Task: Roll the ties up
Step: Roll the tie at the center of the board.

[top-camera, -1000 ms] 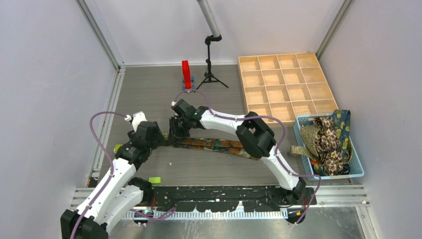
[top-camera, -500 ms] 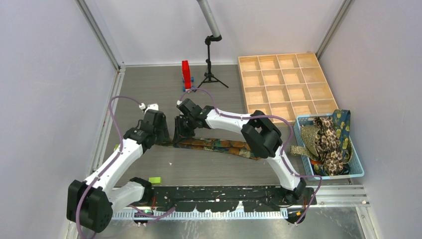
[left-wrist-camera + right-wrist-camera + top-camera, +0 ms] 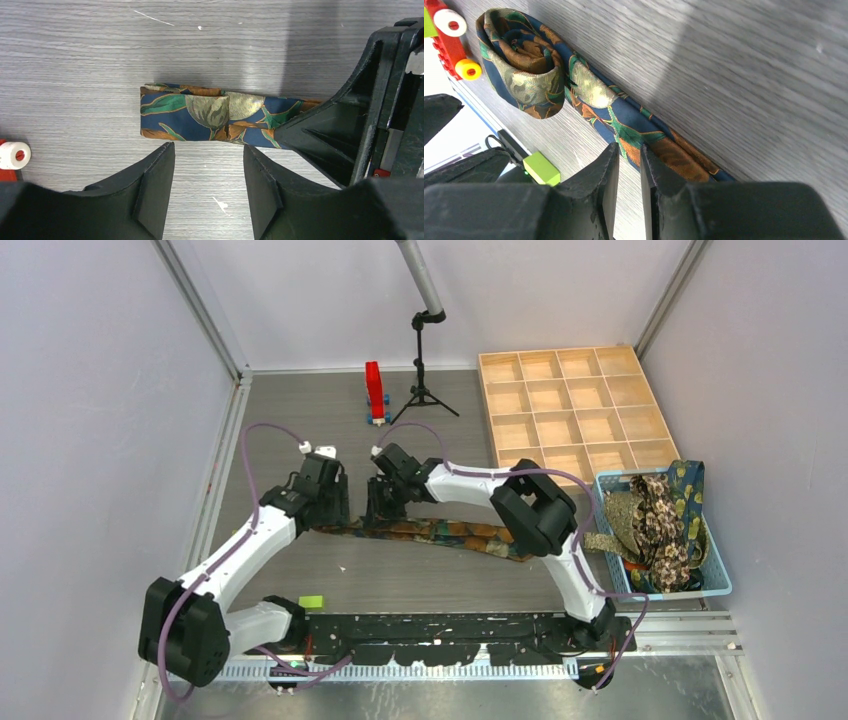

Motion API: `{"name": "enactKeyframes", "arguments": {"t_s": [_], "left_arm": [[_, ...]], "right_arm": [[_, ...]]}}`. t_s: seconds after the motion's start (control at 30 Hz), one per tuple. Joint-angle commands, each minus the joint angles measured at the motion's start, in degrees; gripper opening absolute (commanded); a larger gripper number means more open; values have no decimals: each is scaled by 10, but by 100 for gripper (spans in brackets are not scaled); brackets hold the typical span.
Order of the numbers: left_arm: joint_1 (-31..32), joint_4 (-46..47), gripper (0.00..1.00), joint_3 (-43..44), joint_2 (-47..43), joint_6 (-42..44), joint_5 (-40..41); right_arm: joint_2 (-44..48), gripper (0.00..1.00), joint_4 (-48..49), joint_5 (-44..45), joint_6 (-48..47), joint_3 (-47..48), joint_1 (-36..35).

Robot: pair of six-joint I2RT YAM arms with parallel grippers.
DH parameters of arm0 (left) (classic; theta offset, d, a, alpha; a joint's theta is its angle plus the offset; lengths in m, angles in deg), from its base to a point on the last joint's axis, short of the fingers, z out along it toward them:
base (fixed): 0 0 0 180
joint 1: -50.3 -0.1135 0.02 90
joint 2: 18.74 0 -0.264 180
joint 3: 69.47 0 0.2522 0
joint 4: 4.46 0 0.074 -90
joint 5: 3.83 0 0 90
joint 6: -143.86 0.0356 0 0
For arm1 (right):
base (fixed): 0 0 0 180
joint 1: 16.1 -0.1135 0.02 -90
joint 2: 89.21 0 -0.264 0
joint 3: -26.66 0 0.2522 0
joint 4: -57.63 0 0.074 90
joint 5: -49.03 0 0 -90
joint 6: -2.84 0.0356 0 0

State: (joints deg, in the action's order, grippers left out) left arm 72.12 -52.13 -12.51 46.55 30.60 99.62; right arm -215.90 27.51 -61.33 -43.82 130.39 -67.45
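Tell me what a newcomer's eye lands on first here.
The navy, orange and green tie stretched across mid-table stands out first. Its left end is rolled into a coil, with the left gripper and right gripper crowded over that end. Next come the light blue basket heaped with more patterned ties at the right edge, and the wooden compartment tray behind it.

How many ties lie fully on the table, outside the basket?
1: the floral tie at the table's middle, one end rolled. Others are heaped in the basket, some perhaps hidden, one spilling over its rim.
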Motion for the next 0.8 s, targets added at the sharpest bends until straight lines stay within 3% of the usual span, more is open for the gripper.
{"name": "enactKeyframes", "arguments": {"t_s": [0.0,0.47,0.77], "left_arm": [[25,11,55,31,6,26,6],[157,-12,52,101,122,64,57],[186,-43,47,125,188,67,125]], "right_arm": [[32,28,-31,52,-30,-63,12],[86,27,-11,68,-26,-164,28],[84,26,-5,63,-23,-172,27]]}}
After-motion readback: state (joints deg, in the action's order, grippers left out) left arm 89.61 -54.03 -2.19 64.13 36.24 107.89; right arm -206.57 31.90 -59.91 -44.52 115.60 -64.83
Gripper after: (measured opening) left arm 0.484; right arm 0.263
